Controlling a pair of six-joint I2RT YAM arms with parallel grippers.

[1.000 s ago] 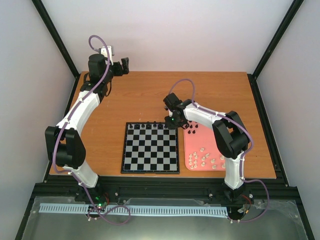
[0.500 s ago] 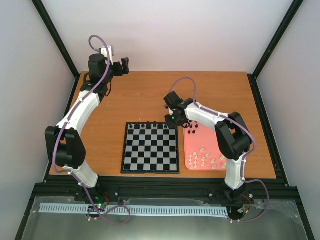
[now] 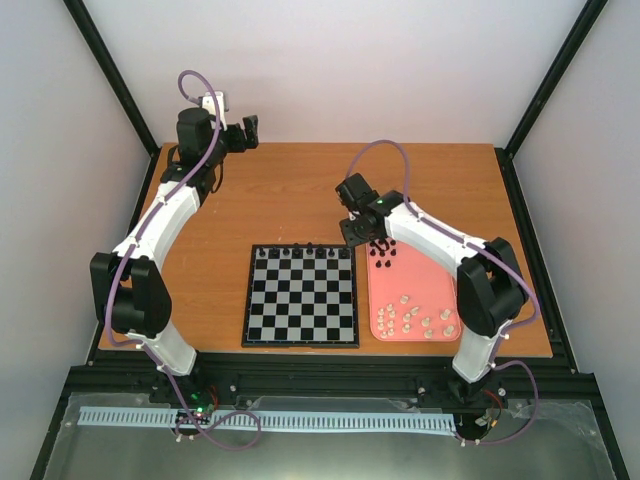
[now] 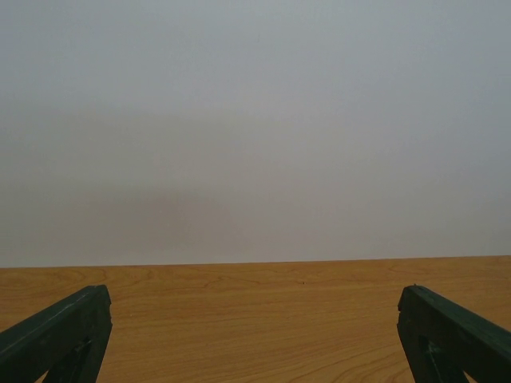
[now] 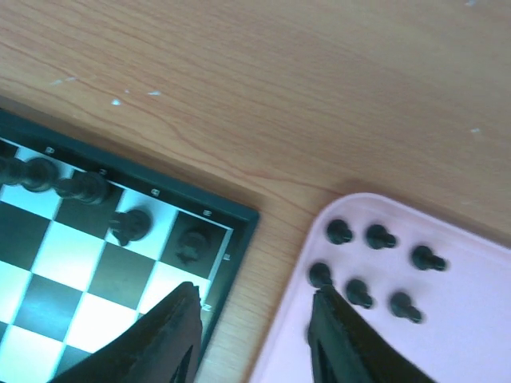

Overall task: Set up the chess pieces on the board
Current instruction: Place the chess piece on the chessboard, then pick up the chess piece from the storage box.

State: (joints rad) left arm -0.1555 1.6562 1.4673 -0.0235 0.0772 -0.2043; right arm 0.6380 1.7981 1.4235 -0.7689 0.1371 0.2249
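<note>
The board (image 3: 300, 300) lies in the middle of the table, with several black chess pieces (image 3: 318, 249) along its far row. In the right wrist view, one black piece (image 5: 192, 241) stands on the board's (image 5: 239, 217) far right corner square and another (image 5: 132, 226) stands beside it. More black pieces (image 5: 379, 236) stand on the pink tray (image 5: 463, 343). My right gripper (image 5: 251, 319) hovers open over the gap between board and tray, with nothing between its fingers. In the top view it (image 3: 353, 233) sits above the board's far right corner. My left gripper (image 3: 247, 131) is open and empty at the table's far left.
The pink tray (image 3: 442, 292) lies right of the board, with black pieces (image 3: 381, 248) at its far end and cream-white pieces (image 3: 415, 319) near its front. My left gripper (image 4: 255, 339) faces bare wood and the grey back wall.
My right gripper has opened and shifted right from the board's far corner toward the tray. A black piece now stands free on the corner square. The left arm has not moved.
</note>
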